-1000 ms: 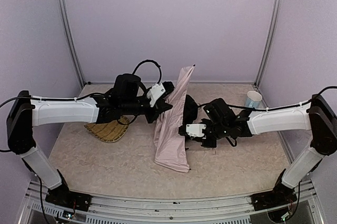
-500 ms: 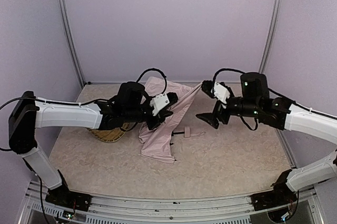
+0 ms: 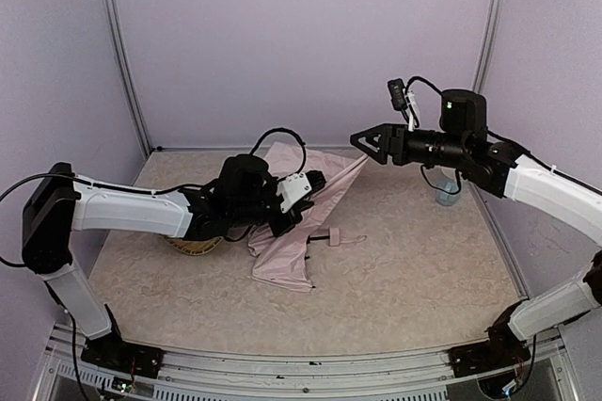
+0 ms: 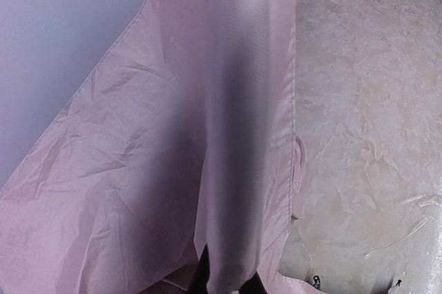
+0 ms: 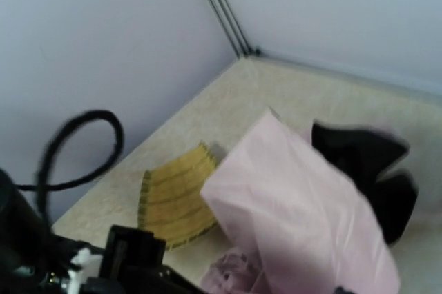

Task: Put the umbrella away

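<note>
— Seen from above, what are your pincers doing?
— My left pincer (image 3: 303, 196) is clamped on the pale pink umbrella (image 3: 282, 260). Its cloth sprawls on the counter (image 3: 414, 269) near the yellow woven tray (image 3: 193, 247). My right pincer (image 3: 362, 142) hangs raised over the counter, jaws apart, holding nothing
— And the left wrist view?
— Pink cloth fills most of it, rising from between my dark fingertips, with bare counter to the right
— The right wrist?
— It is blurred. It looks down on the cloth, with the tray to its left
</note>
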`<state>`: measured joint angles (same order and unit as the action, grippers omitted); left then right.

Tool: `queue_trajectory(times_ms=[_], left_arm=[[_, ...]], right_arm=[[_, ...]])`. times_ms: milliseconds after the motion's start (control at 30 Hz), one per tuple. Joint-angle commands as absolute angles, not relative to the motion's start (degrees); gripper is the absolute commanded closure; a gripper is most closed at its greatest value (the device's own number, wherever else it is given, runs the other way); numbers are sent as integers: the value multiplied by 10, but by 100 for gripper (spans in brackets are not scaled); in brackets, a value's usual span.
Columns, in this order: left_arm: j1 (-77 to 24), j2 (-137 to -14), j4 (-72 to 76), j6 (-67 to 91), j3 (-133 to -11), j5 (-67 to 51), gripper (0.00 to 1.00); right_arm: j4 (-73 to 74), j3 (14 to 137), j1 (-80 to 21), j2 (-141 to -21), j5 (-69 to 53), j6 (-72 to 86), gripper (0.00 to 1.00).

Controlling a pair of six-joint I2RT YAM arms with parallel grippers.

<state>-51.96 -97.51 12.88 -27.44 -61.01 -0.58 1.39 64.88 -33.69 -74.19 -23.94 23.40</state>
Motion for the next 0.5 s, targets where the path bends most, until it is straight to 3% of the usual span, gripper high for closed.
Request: queue_trajectory(times_ms=[0,300,400,467], left_arm=[[-523,-988,126,-271,-610,8,100],[-523,-1000,121,-271,-619,15,100],[-523,-1002,120,-271,-622,17,100],[-523,-1002,119,-272,-622,14,100]], right_arm=[[82,688,-340,-755,-228,299,31],[149,702,-348,-769,-275,339,30],[161,707,-348,-779,-293,348,43],[164,711,-348,-781,-294,345,58]])
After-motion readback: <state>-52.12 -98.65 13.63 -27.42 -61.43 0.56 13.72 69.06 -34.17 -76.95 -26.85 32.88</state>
